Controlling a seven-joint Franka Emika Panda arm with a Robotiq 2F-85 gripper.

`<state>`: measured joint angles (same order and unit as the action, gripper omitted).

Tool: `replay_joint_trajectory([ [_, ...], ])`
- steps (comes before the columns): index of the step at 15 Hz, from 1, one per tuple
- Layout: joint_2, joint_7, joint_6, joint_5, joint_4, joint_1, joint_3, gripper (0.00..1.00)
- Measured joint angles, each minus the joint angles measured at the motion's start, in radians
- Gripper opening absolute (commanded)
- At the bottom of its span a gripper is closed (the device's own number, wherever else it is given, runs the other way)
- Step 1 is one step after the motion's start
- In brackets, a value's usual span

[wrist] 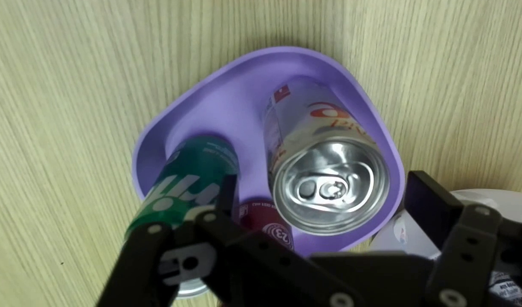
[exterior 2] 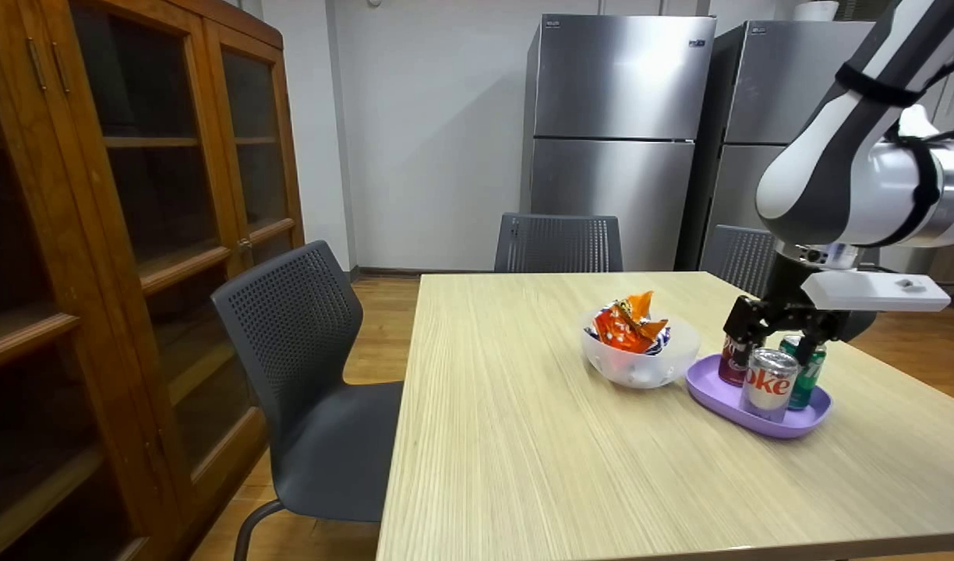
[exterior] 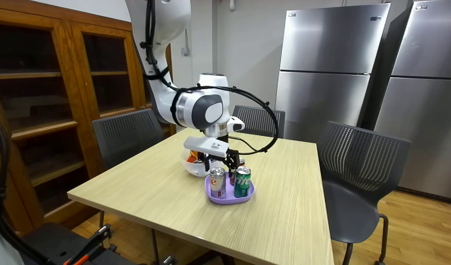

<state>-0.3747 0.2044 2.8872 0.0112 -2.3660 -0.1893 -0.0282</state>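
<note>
My gripper (wrist: 320,192) stands open in the wrist view, with one finger on each side of the silver top of a pale Coke can (wrist: 327,170). Gaps show between both fingers and that can. The can is upright in a purple tray (wrist: 244,111), beside a green Sprite can (wrist: 197,170). A dark red can (wrist: 261,217) is in the tray too, partly hidden by the left finger. In an exterior view the gripper (exterior 2: 772,351) is low over the tray, around the top of the Coke can (exterior 2: 768,387); the red can (exterior 2: 731,362) stands close to one finger.
Close beside the tray is a whitish bowl (exterior 2: 641,366) with orange and blue snack packets (exterior 2: 631,326). Both rest on a light wooden table (exterior: 166,191). Dark chairs (exterior: 354,176) surround it, with wooden cabinets (exterior 2: 157,234) and steel refrigerators (exterior 2: 617,117) behind.
</note>
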Motion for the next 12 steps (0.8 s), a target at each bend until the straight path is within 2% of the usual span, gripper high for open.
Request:
replay_joint_trajectory([
  [5, 0.064, 0.007, 0.000, 0.000, -0.030, 0.002, -0.005, 1.00],
  [12, 0.257, 0.060, -0.034, 0.000, -0.157, 0.018, -0.013, 1.00],
])
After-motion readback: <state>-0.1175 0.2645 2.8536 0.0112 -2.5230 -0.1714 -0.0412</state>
